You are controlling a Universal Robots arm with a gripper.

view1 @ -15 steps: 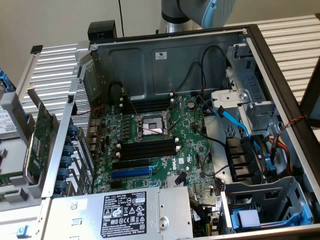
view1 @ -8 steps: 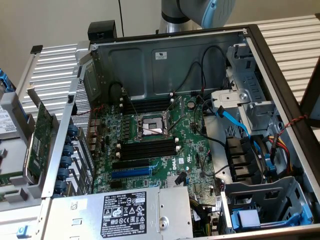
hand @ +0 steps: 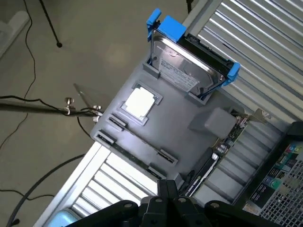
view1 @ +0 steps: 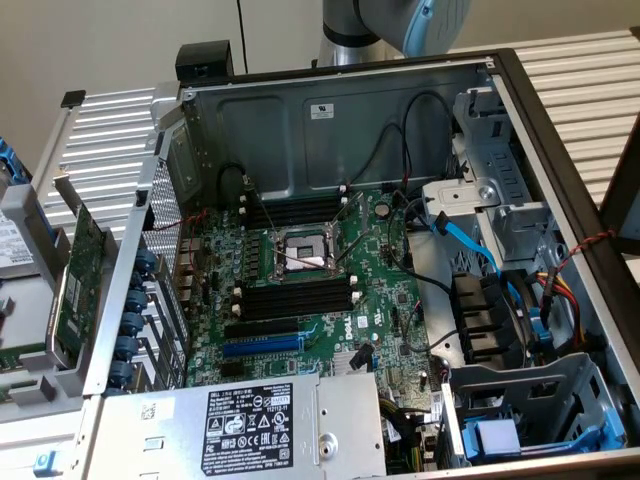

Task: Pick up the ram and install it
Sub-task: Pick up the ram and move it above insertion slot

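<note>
My gripper (hand: 168, 188) hangs above a grey parts tray (hand: 189, 118), its black fingers shut together with nothing between them. A thin dark strip (hand: 135, 158) runs along the tray's long groove, seen edge-on; I cannot tell whether it is the ram. In the exterior view the open computer case lies flat, with black memory slots (view1: 295, 297) and white end clips on both sides of the processor socket (view1: 305, 255). The arm (view1: 395, 20) shows behind the case's far wall.
The tray also holds a hard drive in a blue caddy (hand: 189, 61), a square processor (hand: 139, 103) and a green expansion card with a metal bracket (hand: 229, 137), (view1: 78, 285). Cables (view1: 465, 240) cross the case. A power supply (view1: 240, 420) sits at the case's near edge.
</note>
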